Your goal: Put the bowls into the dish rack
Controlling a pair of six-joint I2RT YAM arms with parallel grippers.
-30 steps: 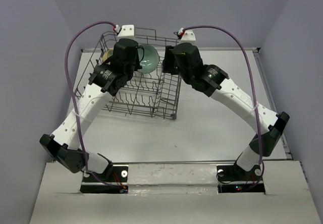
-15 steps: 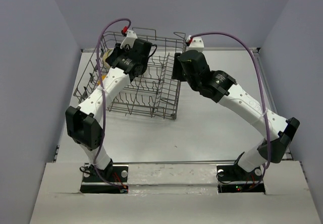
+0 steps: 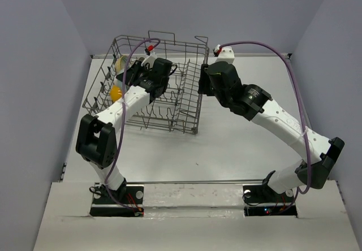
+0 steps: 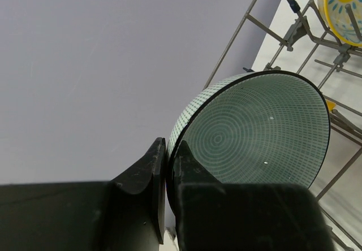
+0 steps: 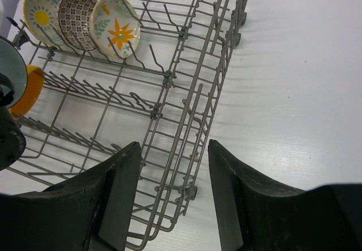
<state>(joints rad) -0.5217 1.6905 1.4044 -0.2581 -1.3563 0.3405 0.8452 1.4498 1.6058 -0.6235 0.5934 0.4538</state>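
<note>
At left of the dish rack [image 3: 191, 95], my L gripper [image 4: 168, 156] pinches the teal bowl [image 4: 257, 132] by its rim, bowl jutting beyond the tips. R gripper [image 5: 172, 146] is half open, holding nothing, above rack's R wall.

White table [image 3: 243, 141], plain lavender wall [image 3: 237, 8]

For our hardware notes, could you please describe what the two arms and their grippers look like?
Both arms, left arm and right arm, have white links with black joints; a purple cable loops along each, ending at a red connector. The left gripper and right gripper have black fingers.
</note>
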